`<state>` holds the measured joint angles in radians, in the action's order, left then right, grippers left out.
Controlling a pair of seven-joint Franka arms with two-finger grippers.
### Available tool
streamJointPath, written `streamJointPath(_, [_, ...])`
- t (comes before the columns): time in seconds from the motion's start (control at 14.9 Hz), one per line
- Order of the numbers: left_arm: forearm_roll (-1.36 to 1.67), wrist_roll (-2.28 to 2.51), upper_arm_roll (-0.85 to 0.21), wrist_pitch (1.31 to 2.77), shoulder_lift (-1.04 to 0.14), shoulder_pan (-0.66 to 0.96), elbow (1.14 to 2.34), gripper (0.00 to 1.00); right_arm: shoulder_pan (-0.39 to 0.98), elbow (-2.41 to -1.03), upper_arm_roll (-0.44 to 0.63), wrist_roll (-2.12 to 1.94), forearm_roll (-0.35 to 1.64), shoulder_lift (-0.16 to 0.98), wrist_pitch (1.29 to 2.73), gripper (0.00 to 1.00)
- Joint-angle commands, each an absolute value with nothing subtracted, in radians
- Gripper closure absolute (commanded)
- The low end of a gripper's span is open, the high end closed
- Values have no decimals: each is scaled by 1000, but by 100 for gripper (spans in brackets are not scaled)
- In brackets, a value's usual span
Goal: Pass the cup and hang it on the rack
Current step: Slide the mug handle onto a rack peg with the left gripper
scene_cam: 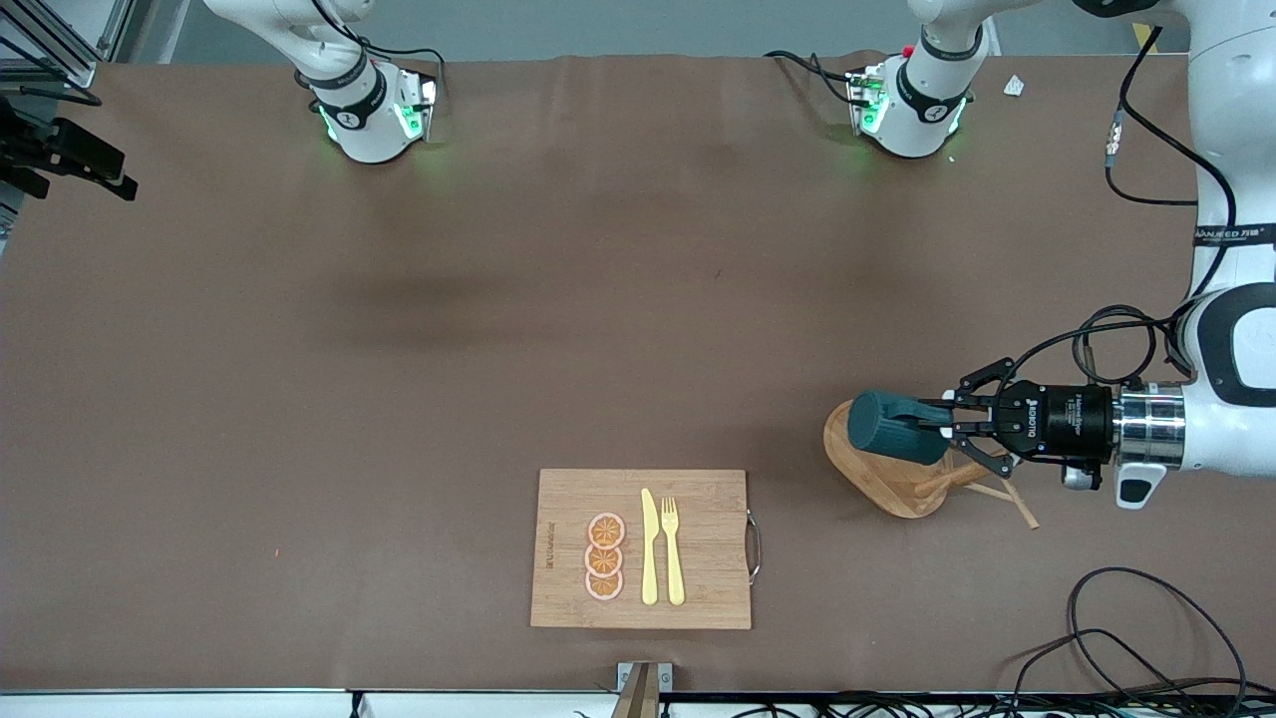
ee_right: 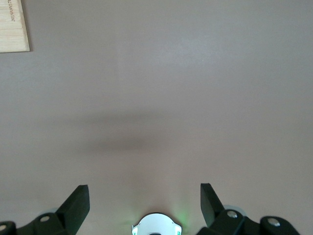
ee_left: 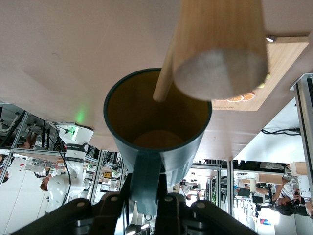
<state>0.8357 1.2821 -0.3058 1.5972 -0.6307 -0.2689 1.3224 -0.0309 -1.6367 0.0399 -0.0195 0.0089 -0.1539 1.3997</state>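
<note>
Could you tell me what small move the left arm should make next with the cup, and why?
Probably ease the cup a little further along the peg, then let go. The left gripper holds it by the handle, lying sideways over the rack, and the left wrist view shows a peg already inside the cup's mouth. The right gripper waits open above bare table.

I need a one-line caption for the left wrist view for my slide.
Left end effector holds the cup by its handle, mouth facing the rack.
</note>
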Motion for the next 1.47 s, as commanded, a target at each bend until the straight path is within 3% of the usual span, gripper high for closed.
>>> streamJointPath(0.0, [821,1281,-310,1585,-630,-282,1319,100,-51,-1644,35,-12,18,-166,1393,0])
streamJointPath(1.41, [762,1171,-308,1585,-666,-344,1312,99,-57,-1644,34,-17,17,-166,1390,0])
